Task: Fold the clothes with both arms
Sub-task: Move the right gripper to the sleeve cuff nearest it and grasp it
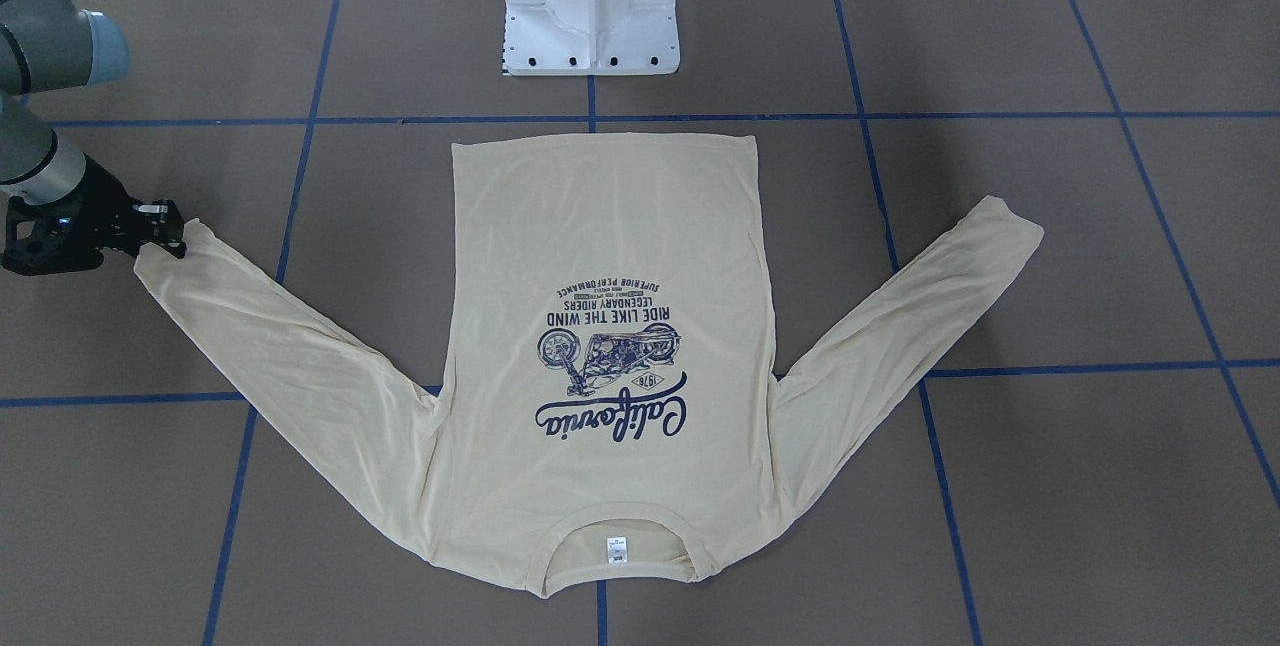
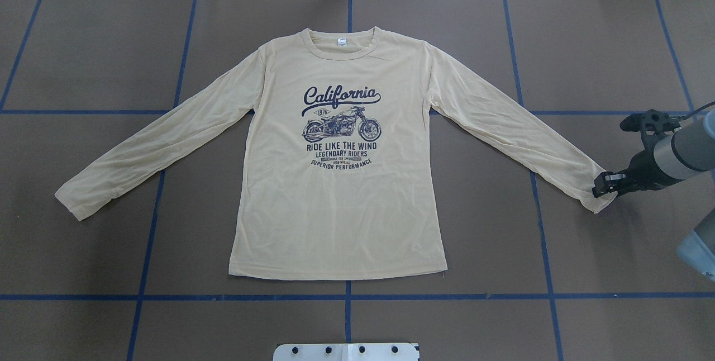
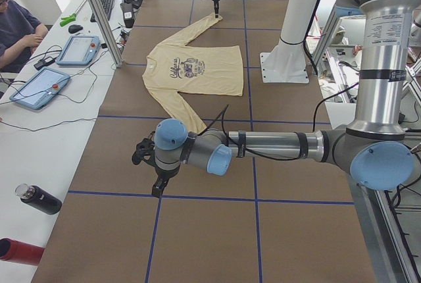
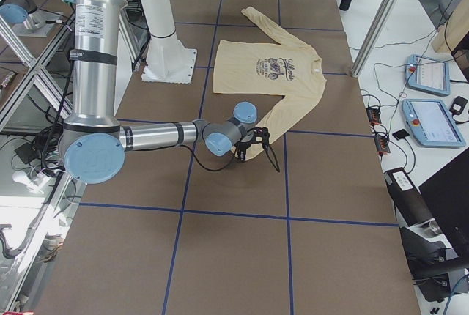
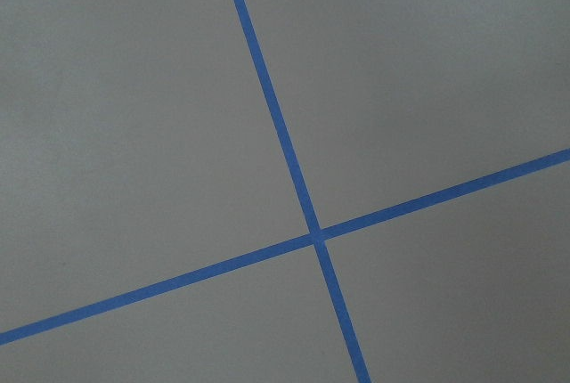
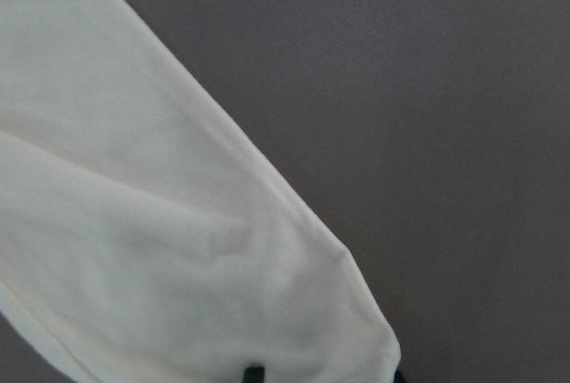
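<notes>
The clothes are one pale cream-yellow long-sleeved T-shirt (image 2: 341, 199) lying flat, print up, with both sleeves spread out; it also shows as the T-shirt (image 1: 610, 226). My right gripper (image 2: 602, 186) sits low at the cuff of the sleeve (image 2: 586, 193), also seen as the right gripper (image 1: 178, 236). In the right wrist view one dark fingertip (image 6: 254, 372) rests on the cuff (image 6: 178, 249) and the other shows just past the cuff's edge, so the jaws stand open astride it. My left gripper (image 3: 156, 189) hangs over bare table, away from the shirt; whether it is open or shut I cannot tell.
The white pedestal base (image 1: 592, 6) stands behind the shirt's hem. Blue tape lines (image 5: 294, 178) cross the brown table. A side bench holds tablets (image 3: 79, 49) and a dark bottle (image 3: 39, 199), with a seated person (image 3: 16, 26) beside it.
</notes>
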### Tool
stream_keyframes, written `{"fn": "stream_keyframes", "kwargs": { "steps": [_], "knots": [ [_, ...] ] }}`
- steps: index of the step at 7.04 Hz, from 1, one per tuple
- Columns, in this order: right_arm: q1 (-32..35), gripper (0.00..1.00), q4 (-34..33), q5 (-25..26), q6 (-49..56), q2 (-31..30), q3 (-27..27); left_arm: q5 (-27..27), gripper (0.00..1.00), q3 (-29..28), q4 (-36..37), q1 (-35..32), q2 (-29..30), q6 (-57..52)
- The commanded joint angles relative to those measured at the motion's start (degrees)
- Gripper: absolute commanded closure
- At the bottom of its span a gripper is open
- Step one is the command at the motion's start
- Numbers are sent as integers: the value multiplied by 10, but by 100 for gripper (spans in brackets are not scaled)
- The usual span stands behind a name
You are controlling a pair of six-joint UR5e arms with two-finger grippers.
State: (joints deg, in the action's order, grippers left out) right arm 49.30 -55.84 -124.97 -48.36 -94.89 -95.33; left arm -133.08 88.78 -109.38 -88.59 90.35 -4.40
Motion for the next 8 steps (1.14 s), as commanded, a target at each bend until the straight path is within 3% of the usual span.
{"fn": "stream_keyframes", "kwargs": {
  "steps": [1,2,3,5,8],
  "knots": [
    [3,100,-1,-11,-2,11,-8,0,0,0,0,0,0,0],
    [27,100,-37,-52,-2,37,-14,0,0,0,0,0,0,0],
    [38,100,-73,-58,-2,57,-37,-1,0,0,0,0,0,1],
    [44,100,-84,-59,-47,93,-66,0,0,0,0,0,0,1],
    [48,100,-85,-80,-135,227,-61,0,0,0,0,-1,1,16]
  ]
}}
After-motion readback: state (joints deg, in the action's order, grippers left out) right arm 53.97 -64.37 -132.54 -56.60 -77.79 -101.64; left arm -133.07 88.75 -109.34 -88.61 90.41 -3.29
